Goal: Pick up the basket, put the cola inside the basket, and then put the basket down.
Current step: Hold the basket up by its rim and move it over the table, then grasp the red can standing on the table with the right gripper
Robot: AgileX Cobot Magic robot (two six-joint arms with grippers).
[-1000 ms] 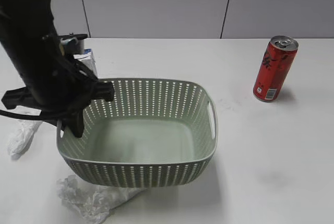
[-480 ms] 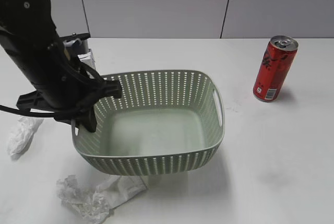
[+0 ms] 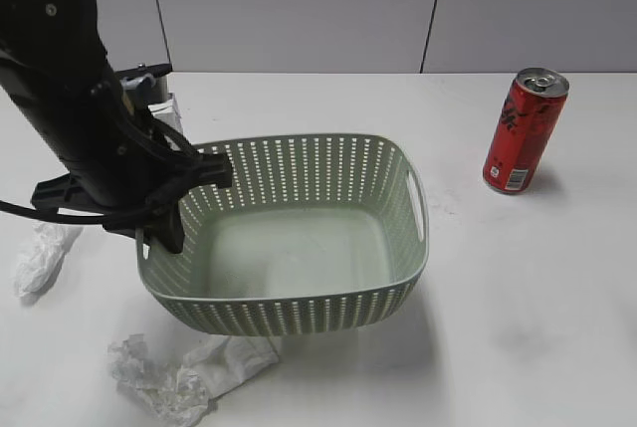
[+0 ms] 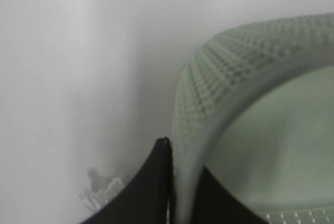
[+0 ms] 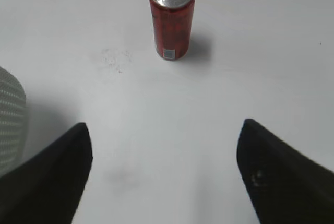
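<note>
On my exterior feed the left arm point(image 3: 70, 99) is a thick, matte black housing with rounded segments. A small pale dot marks its upper casing, and a black cable loops from its lower left side. My left gripper point(image 4: 177, 192) ends in slim, pointed black fingers. My right gripper point(image 5: 162, 177) shows two broad, smooth black fingers point(image 5: 47, 182).

The cola point(image 3: 525, 130) bears black markings, seemingly characters, too blurred to read.
</note>
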